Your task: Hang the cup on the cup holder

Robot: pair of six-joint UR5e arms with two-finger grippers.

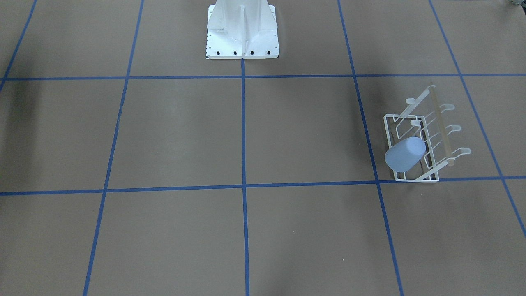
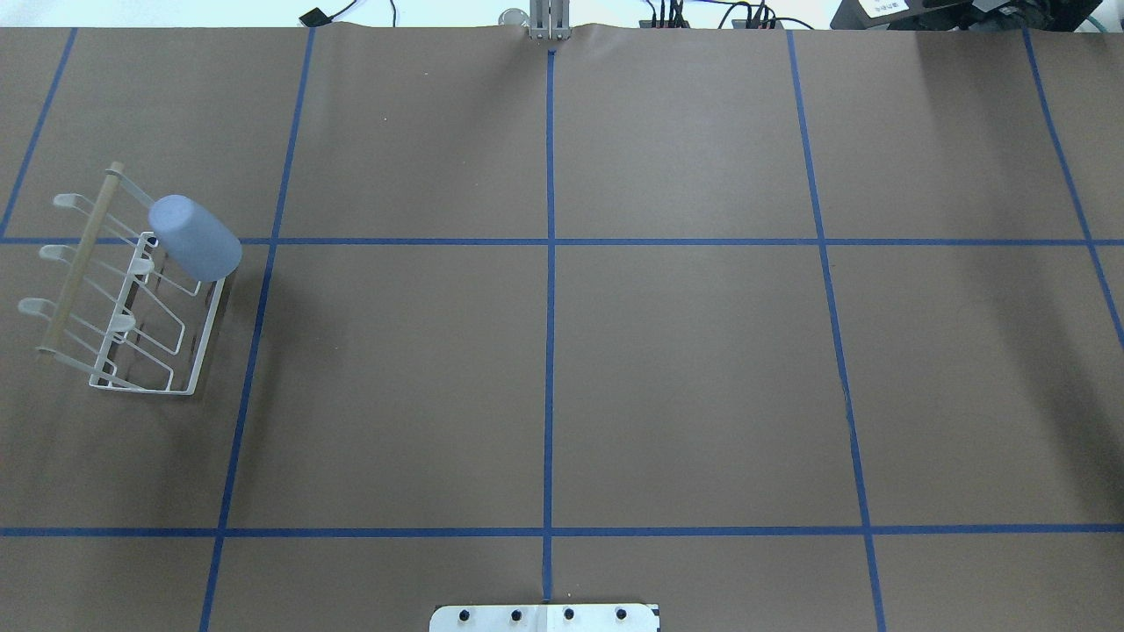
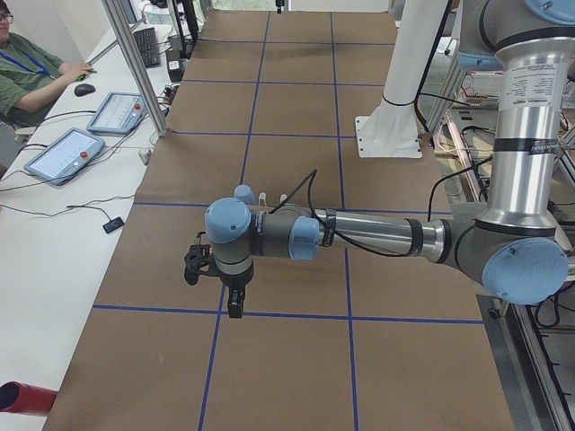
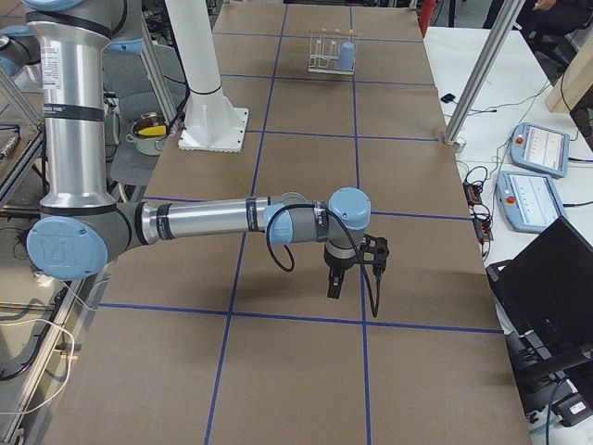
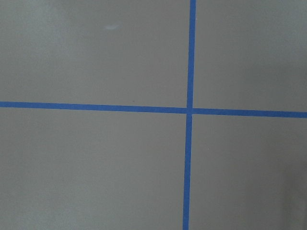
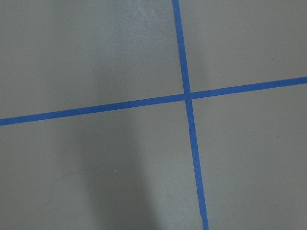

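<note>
Sitting tilted on an end prong of the cup holder (image 2: 78, 261), the cup (image 2: 195, 239) is up, near the left edge of the counter (image 2: 685, 369). L pincer (image 3: 235, 311) & R pincer (image 4: 334, 289) hover above blue tape lines (image 2: 550, 351), both apart from it; grip state, can't tell.

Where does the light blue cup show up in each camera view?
Front-facing: cup right of centre, on the cup holder.
Overhead: cup at far left.
Exterior left: cup mid-frame, peeking over the near arm.
Exterior right: cup at top centre.
Wrist views: not in either.
Shared landmark: the cup holder under it.
</note>
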